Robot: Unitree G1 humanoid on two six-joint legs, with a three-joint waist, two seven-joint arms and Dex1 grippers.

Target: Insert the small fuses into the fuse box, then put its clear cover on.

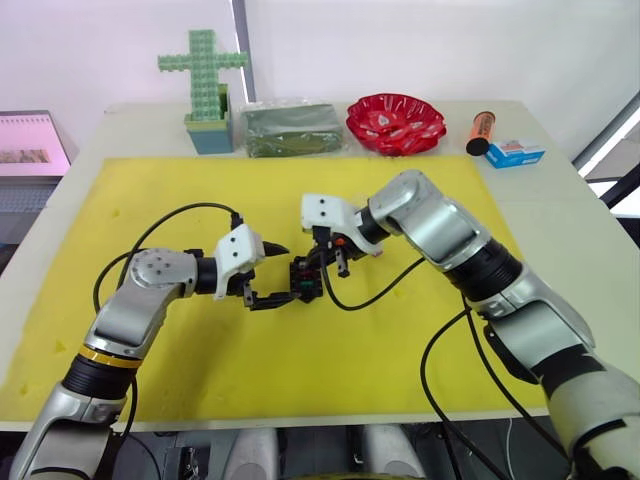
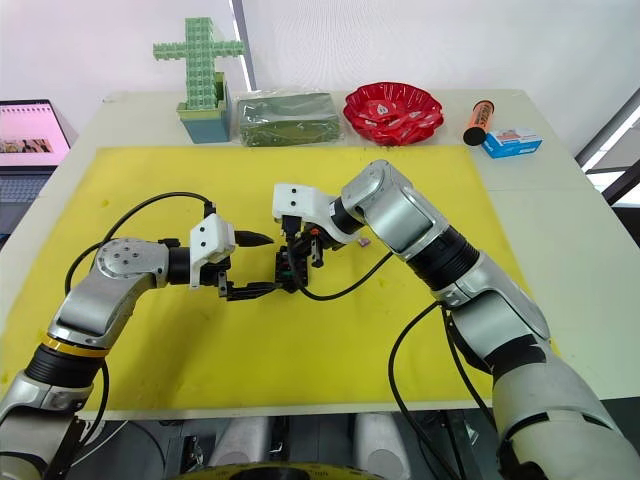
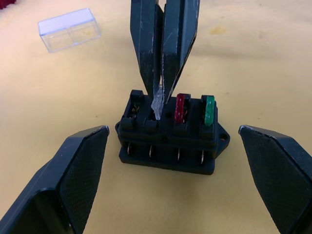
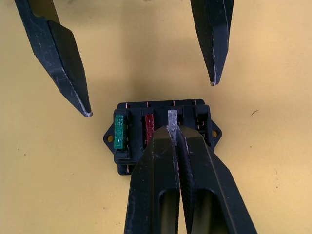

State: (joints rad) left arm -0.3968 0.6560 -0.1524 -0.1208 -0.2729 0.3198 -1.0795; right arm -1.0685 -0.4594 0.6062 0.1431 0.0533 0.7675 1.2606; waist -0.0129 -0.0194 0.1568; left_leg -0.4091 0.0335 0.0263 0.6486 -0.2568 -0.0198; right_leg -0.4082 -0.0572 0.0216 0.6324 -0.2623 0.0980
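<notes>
Presently the fuse box [image 3: 168, 139] sits near the middle of the yellow mat [image 1: 180, 380], well clear of its edges, with four slots in a row along its top. The green fuse [image 3: 209, 110] occupies one end slot and the red fuse [image 3: 181, 107] the slot beside it; both look fully seated. The right gripper [image 4: 172, 130] has its fingers clenched on the pale grey fuse [image 3: 157, 102], which stands at the mouth of the third slot and appears not yet pressed home. The fourth slot, at the far end, is vacant. The left gripper [image 3: 168, 161] stands with its fingers released and spread wide, flanking the box without touching it. The clear cover [image 3: 69, 29] lies apart on the mat, unfitted. Assessment: roughly half complete; seating this fuse, one more fuse and the cover remain.
</notes>
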